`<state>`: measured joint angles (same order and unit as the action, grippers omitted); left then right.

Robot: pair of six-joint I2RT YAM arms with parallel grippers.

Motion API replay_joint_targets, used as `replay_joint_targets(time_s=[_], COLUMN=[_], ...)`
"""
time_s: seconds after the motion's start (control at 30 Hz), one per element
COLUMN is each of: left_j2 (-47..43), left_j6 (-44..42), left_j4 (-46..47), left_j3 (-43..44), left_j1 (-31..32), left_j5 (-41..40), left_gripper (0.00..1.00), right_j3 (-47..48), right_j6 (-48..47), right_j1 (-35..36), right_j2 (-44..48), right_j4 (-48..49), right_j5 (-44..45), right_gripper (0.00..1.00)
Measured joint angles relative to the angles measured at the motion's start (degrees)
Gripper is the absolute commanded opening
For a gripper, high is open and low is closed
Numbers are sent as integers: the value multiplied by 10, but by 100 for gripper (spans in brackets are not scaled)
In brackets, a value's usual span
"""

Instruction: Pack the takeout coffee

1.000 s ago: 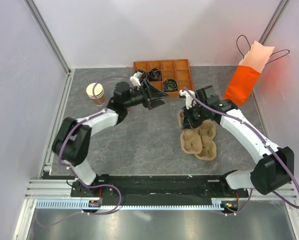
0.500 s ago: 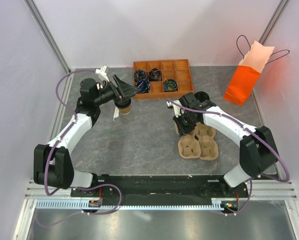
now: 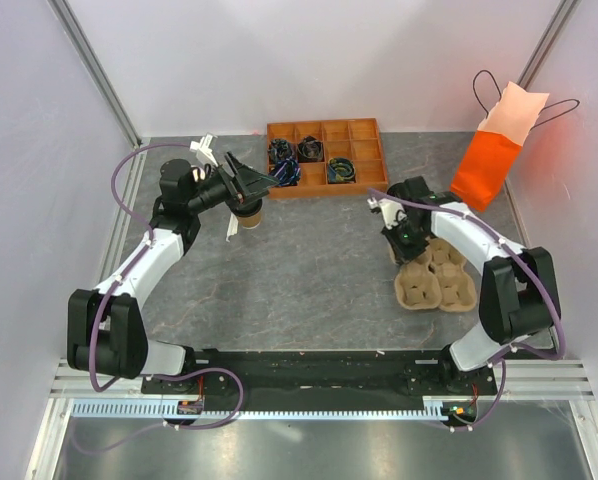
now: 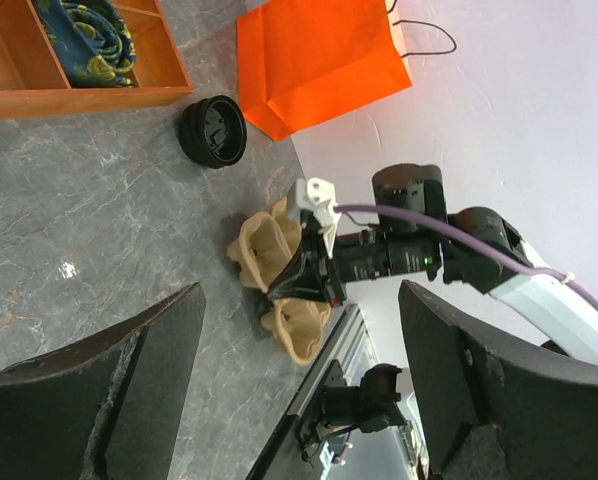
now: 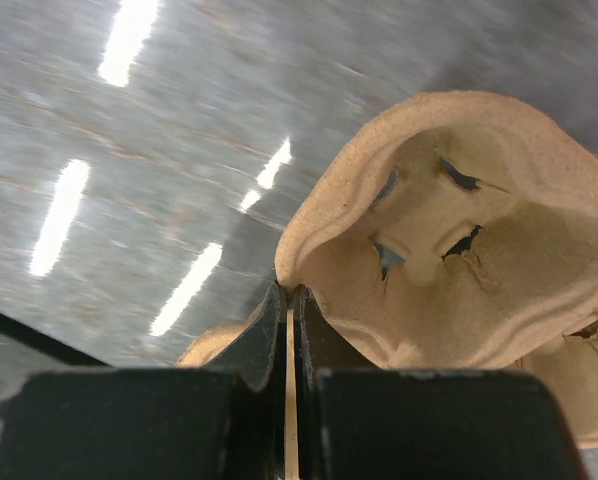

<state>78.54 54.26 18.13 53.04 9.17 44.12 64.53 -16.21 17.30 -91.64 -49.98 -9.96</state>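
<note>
Takeout coffee [image 3: 250, 215] is parked upper left, just below the wide-spread left claw [image 3: 257, 190]; the cup carrier's [image 5: 449, 230] rim is pinched by the right claw [image 5: 288, 300].

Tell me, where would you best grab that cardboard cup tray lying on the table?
By its thin outer rim, coming from above at a corner. The cup tray lies flat on the table, probably too broad for jaws to span, but its moulded wall stands up thin enough to pinch. The right gripper is shut on that rim at its left edge.
</note>
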Motion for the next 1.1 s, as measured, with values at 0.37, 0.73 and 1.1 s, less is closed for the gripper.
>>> replay_joint_targets(time_s=[0.37, 0.73, 1.1], left_j2=[-3, -33, -98], left_j6=[-12, -51, -200], left_j4=[-7, -58, -237], left_j3=[0, 0, 52], left_j1=[-5, -28, -36], left_j5=[0, 7, 15], left_gripper=[86, 87, 86], right_j3=[-58, -19, 68], right_j6=[-189, -280, -192], right_j1=[-164, -278, -143], right_j2=[31, -2, 107], right_j4=[-23, -44, -102], right_j5=[28, 40, -71], right_gripper=[0, 0, 0])
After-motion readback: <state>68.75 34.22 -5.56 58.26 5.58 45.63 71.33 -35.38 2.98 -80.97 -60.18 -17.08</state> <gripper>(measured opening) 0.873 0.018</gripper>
